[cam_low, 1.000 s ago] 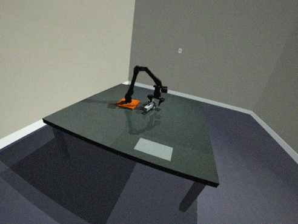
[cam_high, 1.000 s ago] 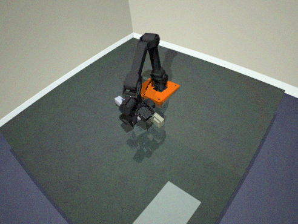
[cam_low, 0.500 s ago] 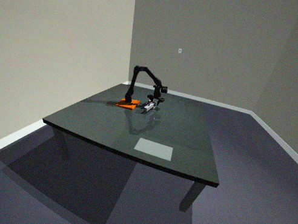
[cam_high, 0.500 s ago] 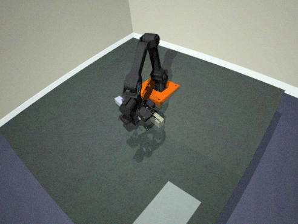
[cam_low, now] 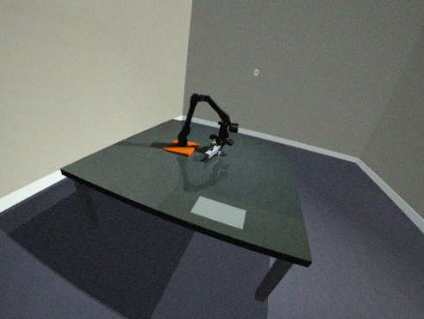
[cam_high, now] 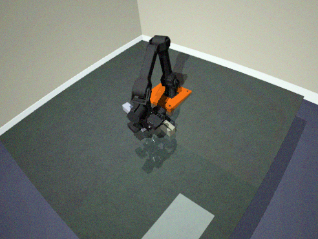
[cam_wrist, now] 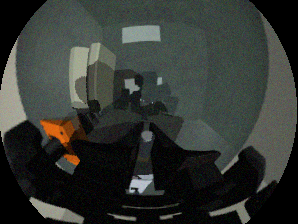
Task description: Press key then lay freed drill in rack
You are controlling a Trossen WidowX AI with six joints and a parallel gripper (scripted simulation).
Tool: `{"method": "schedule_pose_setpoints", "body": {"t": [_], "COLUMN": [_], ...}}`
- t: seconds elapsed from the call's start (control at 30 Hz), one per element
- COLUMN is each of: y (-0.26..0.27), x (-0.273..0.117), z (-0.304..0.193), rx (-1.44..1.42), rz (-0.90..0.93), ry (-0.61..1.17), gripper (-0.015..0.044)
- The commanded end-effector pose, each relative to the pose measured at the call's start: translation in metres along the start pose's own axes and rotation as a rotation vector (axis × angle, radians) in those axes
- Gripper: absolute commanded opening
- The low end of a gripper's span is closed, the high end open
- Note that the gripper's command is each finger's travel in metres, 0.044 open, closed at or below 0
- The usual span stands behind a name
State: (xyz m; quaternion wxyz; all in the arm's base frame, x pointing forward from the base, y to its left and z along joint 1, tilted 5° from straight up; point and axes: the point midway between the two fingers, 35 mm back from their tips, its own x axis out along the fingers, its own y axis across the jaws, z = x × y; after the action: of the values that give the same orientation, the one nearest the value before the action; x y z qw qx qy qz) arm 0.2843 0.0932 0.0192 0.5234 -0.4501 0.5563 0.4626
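In the top view we see the gripper [cam_high: 149, 126] low at frame centre over a dark cluster with a beige block [cam_high: 169, 128]; no writing is legible. In the exterior view the pale drill [cam_low: 211, 151] lies toward the table's far edge beside the orange base [cam_low: 182, 148]. In the wrist view the fingers stand nearly closed; whether they grip anything, we cannot tell.
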Motion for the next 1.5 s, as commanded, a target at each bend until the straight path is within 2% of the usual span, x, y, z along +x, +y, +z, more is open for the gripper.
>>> {"method": "schedule_pose_setpoints", "body": {"t": [0.0,1.03,1.47], "y": [-0.001,-0.001,0.000], "x": [0.000,0.000,-0.001], "z": [0.000,0.045,0.039], "rx": [0.000,-0.003,-0.006], "rz": [-0.004,0.005,0.001], "ry": [0.001,0.003,0.003], "gripper": [0.0000,0.0000,0.0341]}}
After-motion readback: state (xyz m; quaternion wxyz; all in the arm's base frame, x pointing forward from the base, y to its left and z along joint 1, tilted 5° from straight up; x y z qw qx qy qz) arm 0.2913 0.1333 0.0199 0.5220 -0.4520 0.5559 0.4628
